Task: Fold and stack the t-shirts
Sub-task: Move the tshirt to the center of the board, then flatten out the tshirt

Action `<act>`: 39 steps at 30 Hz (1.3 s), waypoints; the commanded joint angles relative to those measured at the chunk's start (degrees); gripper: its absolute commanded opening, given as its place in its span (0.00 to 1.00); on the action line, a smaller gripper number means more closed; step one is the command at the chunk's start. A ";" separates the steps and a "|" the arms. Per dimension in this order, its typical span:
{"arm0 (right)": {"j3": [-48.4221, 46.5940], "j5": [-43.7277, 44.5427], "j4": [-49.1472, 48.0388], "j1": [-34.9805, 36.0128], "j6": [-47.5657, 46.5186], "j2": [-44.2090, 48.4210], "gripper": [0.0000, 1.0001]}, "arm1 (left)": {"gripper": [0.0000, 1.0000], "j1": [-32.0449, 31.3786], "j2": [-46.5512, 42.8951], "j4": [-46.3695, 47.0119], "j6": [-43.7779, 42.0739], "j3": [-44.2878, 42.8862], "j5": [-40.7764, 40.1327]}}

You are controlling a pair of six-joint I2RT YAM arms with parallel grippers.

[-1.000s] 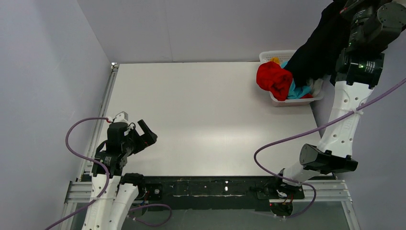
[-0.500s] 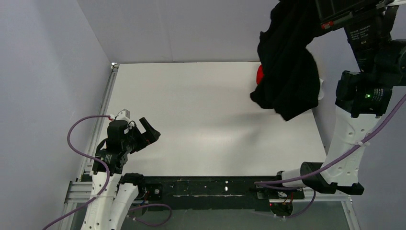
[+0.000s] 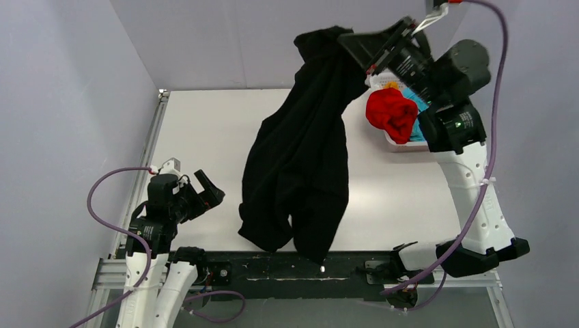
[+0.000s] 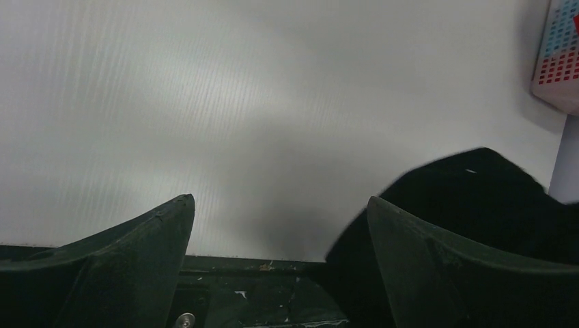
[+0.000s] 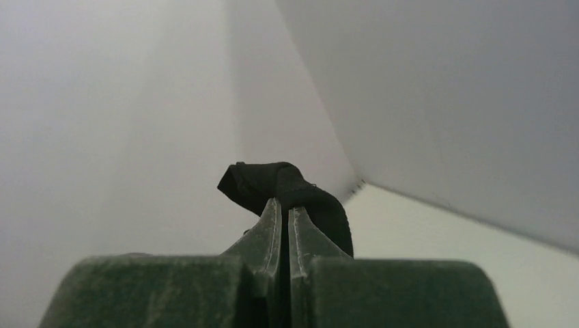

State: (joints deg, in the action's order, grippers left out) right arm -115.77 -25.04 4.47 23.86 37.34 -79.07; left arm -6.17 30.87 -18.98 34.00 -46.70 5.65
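My right gripper (image 3: 345,39) is shut on the large black t-shirt (image 3: 300,157) and holds it high over the table's back. The shirt hangs down and forward, its lower end over the table's front edge. In the right wrist view the closed gripper (image 5: 281,203) pinches a fold of the black t-shirt (image 5: 273,182). A red t-shirt (image 3: 390,113), a light blue one (image 3: 414,94) and a bit of an orange-yellow one (image 3: 392,85) lie in the white basket (image 3: 403,145) at the back right. My left gripper (image 3: 209,189) is open and empty at the front left; its wrist view shows the black t-shirt's hem (image 4: 471,198) beside its right finger.
The white table (image 3: 205,137) has a metal rail (image 3: 153,130) along its left edge and a black strip (image 3: 300,266) along its front. Grey walls stand at the back and both sides. The basket's corner shows in the left wrist view (image 4: 558,61).
My right arm has swung left from above the basket, carrying the black t-shirt out over the table's middle. The shirt now hangs long. The left arm has barely moved.
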 commanded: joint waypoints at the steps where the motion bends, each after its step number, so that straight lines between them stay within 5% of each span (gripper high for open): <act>1: 18.67 26.60 9.68 -0.55 -3.75 9.98 0.01 | 1.00 0.05 -0.81 -6.76 -0.94 -0.84 -1.61; 5: 43.65 39.08 16.36 -3.51 0.23 16.99 0.01 | 0.99 0.06 0.15 -6.53 1.28 2.05 -0.76; 6: 48.62 39.38 17.25 -5.00 1.55 17.50 0.08 | 1.00 0.09 0.87 -6.01 1.81 2.81 -0.02; 9: 56.03 39.77 21.08 -8.52 1.83 16.75 0.69 | 0.99 0.09 4.34 -4.59 2.88 3.95 2.91; 11: 54.52 43.08 26.53 -8.91 -0.18 15.63 0.79 | 1.00 0.10 7.37 -3.47 3.02 4.49 5.78; 24: 60.14 30.24 15.69 -4.74 -18.11 15.70 0.84 | 0.99 -0.22 28.24 5.31 4.13 8.31 16.48; 29: 58.02 31.93 15.85 -4.35 -15.21 10.15 0.84 | 1.00 -2.39 33.59 7.66 4.51 8.31 16.39; 39: 56.78 38.62 16.62 -4.21 -9.71 5.66 0.85 | 0.83 -9.73 42.62 9.57 5.82 7.95 11.80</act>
State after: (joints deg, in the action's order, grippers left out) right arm -56.36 9.21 22.31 19.53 25.26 -72.62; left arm -12.53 71.09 -5.41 38.79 -39.70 19.49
